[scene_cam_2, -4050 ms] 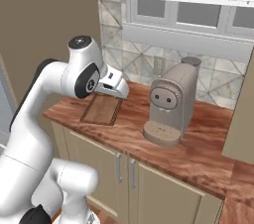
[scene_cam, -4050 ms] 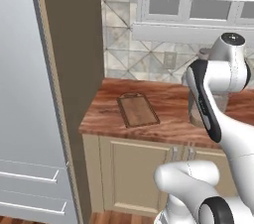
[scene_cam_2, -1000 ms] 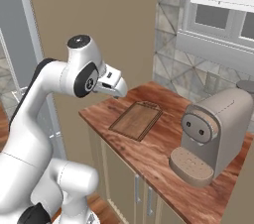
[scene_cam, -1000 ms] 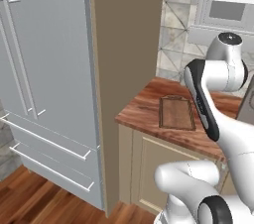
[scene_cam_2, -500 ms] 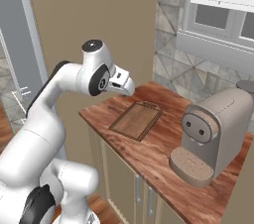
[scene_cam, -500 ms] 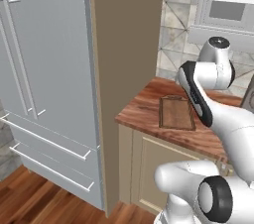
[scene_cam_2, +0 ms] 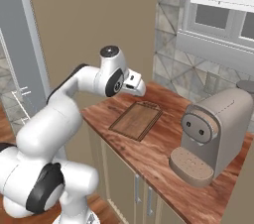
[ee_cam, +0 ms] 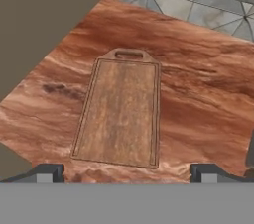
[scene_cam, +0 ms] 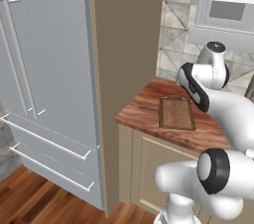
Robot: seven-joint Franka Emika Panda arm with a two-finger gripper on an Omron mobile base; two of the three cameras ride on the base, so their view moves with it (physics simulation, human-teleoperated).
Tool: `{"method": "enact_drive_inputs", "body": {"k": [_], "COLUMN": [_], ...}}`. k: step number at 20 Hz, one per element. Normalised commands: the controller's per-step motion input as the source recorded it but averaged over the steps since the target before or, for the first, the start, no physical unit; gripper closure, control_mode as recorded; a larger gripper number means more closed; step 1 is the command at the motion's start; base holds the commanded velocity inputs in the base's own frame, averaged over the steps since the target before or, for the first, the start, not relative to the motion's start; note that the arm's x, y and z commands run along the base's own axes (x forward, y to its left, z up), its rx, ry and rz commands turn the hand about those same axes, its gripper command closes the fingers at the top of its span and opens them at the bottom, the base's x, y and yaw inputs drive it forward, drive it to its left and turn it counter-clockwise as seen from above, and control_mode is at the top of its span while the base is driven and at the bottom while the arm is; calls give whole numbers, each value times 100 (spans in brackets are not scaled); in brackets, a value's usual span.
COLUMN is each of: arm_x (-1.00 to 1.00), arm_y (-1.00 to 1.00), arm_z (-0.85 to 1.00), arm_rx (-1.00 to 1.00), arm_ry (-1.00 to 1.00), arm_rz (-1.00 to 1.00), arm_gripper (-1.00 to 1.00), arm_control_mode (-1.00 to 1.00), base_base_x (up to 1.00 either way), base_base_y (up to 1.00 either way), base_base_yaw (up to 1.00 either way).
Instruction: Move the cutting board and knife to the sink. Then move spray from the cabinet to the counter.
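Reddish wood-grain tabletop (ee_cam: 198,94): cutting board (ee_cam: 120,113) lay flat near its left end, handle toward the tiled wall. Claw (ee_cam: 126,171) hung above it, jaws spread wide, empty. Coffee machine (scene_cam_2: 211,136) stood well apart.

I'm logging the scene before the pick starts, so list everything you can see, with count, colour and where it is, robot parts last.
cutting board: one, brown wood, flat on the counter near its left end, handle end toward the wall
counter: one, reddish-brown wood grain, over beige cabinet doors
coffee machine: one, grey-brown, on the counter right of the board
fridge: one, grey, left of the tall brown panel
window: one, white blinds, above the tiled wall
gripper: one, dark tips, open, above the board's near end
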Motion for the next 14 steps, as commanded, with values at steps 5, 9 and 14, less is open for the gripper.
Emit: {"method": "enact_drive_inputs", "body": {"k": [5, 9, 14], "arm_x": [55, 51, 50], "arm_y": [-14, -9, -5], "arm_z": [-25, -25, -10], "arm_rx": [0, 0, 0], "arm_ry": [0, 1, 0], "arm_rz": [2, 2, 3], "arm_gripper": [-100, -100, -100], "arm_control_mode": [-100, -100, -100], "base_base_x": [0, 0, 0], "base_base_y": [0, 0, 0], "base_base_yaw": [0, 0, 0]}}
